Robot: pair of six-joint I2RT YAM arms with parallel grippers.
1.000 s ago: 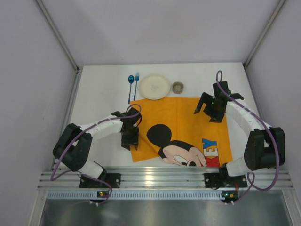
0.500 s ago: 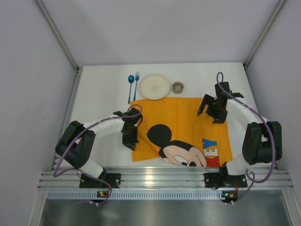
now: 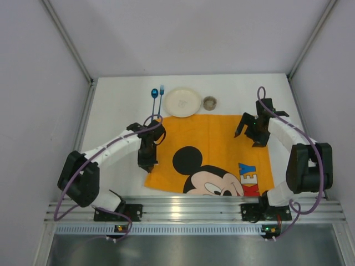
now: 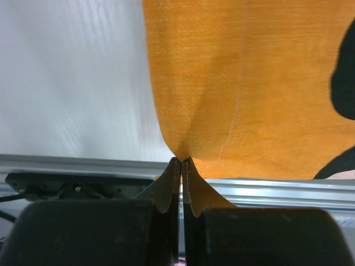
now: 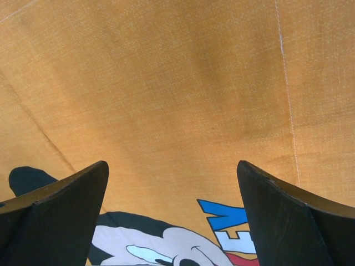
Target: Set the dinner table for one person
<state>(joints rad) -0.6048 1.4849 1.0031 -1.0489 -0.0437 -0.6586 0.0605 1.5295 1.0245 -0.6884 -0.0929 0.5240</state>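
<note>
The white dinner table (image 3: 113, 113) carries an orange Mickey Mouse cloth mat (image 3: 216, 145). My left gripper (image 3: 146, 162) is shut on the mat's left edge. In the left wrist view the jaws (image 4: 181, 159) pinch a lifted fold of the orange mat (image 4: 249, 83) above the white table (image 4: 72, 77). My right gripper (image 3: 247, 137) is open and empty over the mat's far right part. In the right wrist view its fingers (image 5: 66, 194) stand wide apart over the mat (image 5: 166, 83).
Behind the mat lie a blue spoon (image 3: 154, 100), a blue fork (image 3: 161, 95), a white plate (image 3: 183, 102) and a small round bowl (image 3: 209, 102). A metal rail (image 3: 188, 206) runs along the near edge. Grey walls enclose the table.
My left gripper has moved left and a little farther with the mat's edge, pulling the mat's near left corner leftward. My right gripper has shifted slightly right and toward the near edge.
</note>
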